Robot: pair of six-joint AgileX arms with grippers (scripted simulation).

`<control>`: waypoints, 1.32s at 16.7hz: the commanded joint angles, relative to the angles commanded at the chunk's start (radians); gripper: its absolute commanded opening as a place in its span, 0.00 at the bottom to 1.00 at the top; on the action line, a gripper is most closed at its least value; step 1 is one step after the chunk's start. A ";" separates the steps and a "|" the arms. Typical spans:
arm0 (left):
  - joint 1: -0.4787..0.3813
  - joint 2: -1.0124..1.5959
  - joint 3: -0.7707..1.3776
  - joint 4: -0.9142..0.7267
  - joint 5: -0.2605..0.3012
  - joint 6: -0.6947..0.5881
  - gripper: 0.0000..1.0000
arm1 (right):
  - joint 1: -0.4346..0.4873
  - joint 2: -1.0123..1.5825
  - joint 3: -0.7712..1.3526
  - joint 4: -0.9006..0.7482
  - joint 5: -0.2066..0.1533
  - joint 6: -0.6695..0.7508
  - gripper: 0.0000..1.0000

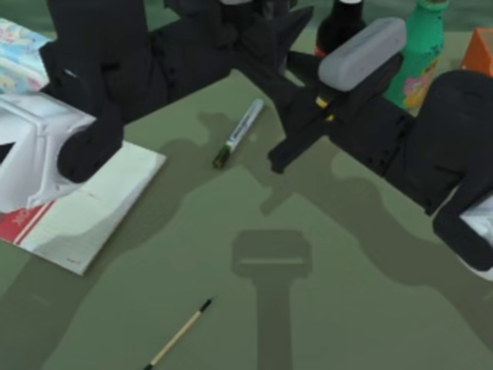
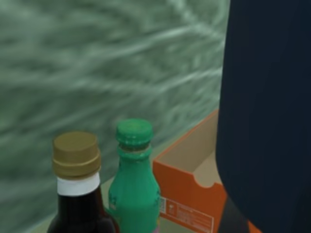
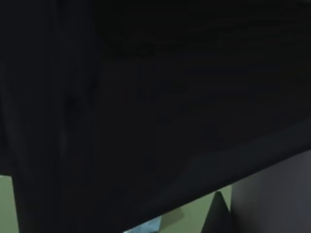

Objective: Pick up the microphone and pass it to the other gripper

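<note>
A thin pencil (image 1: pixel 181 333) lies nearest on the green table (image 1: pixel 347 324), then a white-and-green marker pen (image 1: pixel 239 132) and, at the left, a printed booklet (image 1: pixel 85 212). Above them the two AgileX arms meet over the table's far middle. The microphone (image 1: pixel 362 50) is held in the air there, clear of the table; its dark foam head (image 2: pixel 267 116) fills the side of the left wrist view.

The left gripper (image 1: pixel 291 55) sits at the head end and the right gripper (image 1: pixel 286 154) just below. Which claw has the grip, and whether either is wide or narrow, cannot be told. The right wrist view is dark.

The microphone looks light and stiff. Its smooth handle could slip, and the foam head would give under pressure, so the bare handle is the better place to take hold.

Behind stand a dark bottle (image 1: pixel 339 23), a green bottle (image 1: pixel 422 46) and an open orange box (image 1: pixel 479 50). Beyond the table's edge is a streaky grey-green backdrop.
</note>
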 joint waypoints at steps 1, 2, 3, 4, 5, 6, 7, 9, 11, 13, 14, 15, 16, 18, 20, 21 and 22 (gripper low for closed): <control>0.000 0.000 0.000 0.000 0.000 0.000 0.00 | 0.000 0.000 0.000 0.000 0.000 0.000 0.23; 0.000 0.000 0.000 0.000 0.000 0.000 0.00 | 0.000 0.000 0.000 0.000 0.000 0.000 0.30; 0.000 0.000 0.000 0.000 0.000 0.000 0.00 | 0.000 0.000 0.000 0.000 0.000 0.000 0.38; 0.000 0.000 0.000 0.000 0.000 0.000 0.00 | 0.000 0.000 0.000 0.000 0.000 0.000 0.45; 0.000 0.000 0.000 0.000 0.000 0.000 0.00 | 0.000 0.000 0.000 0.000 0.000 0.000 0.53; 0.000 0.000 0.000 0.000 0.000 0.000 0.00 | 0.000 0.000 0.000 0.000 0.000 0.000 0.60; 0.000 0.000 0.000 0.000 0.000 0.000 0.00 | 0.000 0.000 0.000 0.000 0.000 0.000 0.68; 0.000 0.000 0.000 0.000 0.000 0.000 0.00 | 0.000 0.000 0.000 0.000 0.000 0.000 0.83; 0.000 0.000 0.000 0.000 0.000 0.000 0.00 | 0.000 0.000 0.000 0.000 0.000 0.000 0.98; 0.000 0.000 0.000 0.000 0.000 0.000 0.00 | 0.000 0.000 0.000 0.000 0.000 0.000 1.00; 0.000 0.000 0.000 0.000 0.000 0.000 0.00 | 0.000 0.000 0.000 0.000 0.000 0.000 1.00; 0.000 0.000 0.000 0.000 0.000 0.000 0.00 | 0.000 0.000 0.000 0.000 0.000 0.000 1.00; 0.000 0.000 0.000 0.000 0.000 0.000 0.00 | 0.000 0.000 0.000 0.000 0.000 0.000 1.00; 0.000 0.000 0.000 0.000 0.000 0.000 0.00 | 0.000 0.000 0.000 0.000 0.000 0.000 1.00; 0.000 0.000 0.000 0.000 0.000 0.001 0.00 | 0.000 0.000 0.000 0.000 0.000 0.000 1.00; 0.002 -0.002 -0.002 -0.001 0.002 0.001 0.00 | -0.001 -0.003 -0.003 0.000 -0.001 0.000 1.00; 0.012 -0.006 -0.007 -0.002 0.010 -0.002 0.00 | -0.003 -0.017 -0.017 -0.002 -0.003 0.000 1.00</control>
